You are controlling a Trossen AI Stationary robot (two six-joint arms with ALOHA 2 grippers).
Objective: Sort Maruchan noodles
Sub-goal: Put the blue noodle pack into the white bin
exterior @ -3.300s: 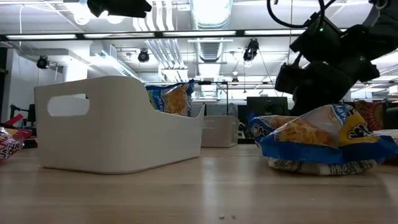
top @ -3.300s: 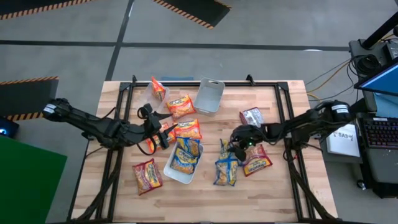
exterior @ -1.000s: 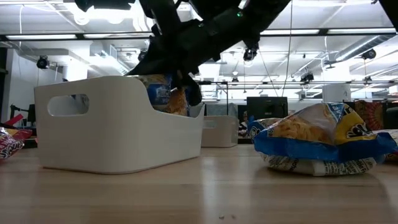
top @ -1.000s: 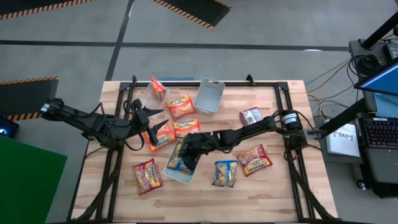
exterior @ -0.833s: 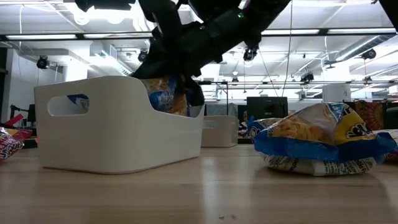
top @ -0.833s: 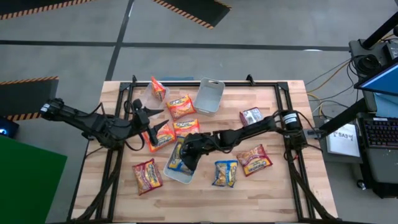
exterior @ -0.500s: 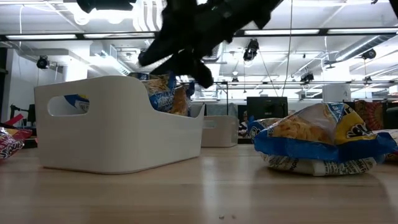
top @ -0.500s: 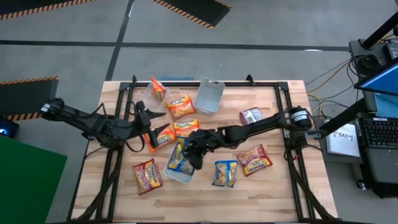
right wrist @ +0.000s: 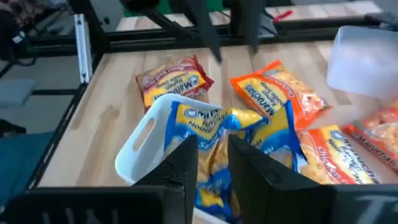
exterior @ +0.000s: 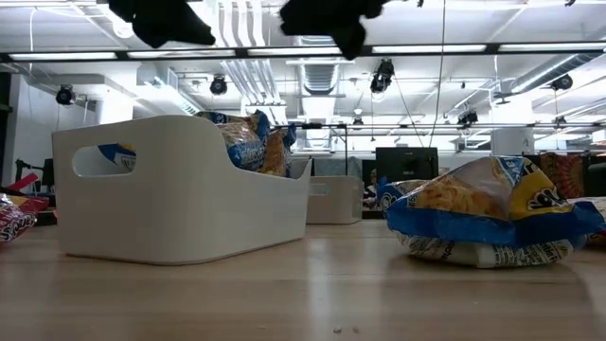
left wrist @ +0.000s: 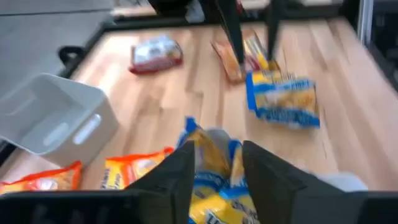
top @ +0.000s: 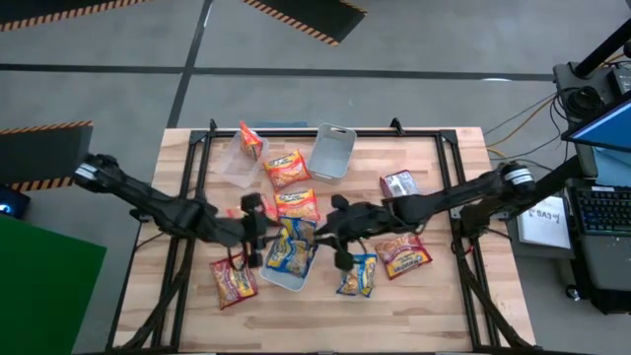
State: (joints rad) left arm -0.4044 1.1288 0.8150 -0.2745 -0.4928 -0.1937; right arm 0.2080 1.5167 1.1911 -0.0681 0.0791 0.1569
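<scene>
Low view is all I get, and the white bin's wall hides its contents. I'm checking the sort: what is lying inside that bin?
Observer: Only blue-and-yellow packets are in the white bin. There are no orange or dark red ones.
Operator: I only see dark shapes overhead. Where are the grippers?
Observer: The left gripper is at the bin's left edge and the right gripper is just off its right side. Both are open and empty.
Operator: Are any orange ones loose?
Observer: One orange packet lies on the table just behind the bin, and a second orange packet lies farther back.
</scene>
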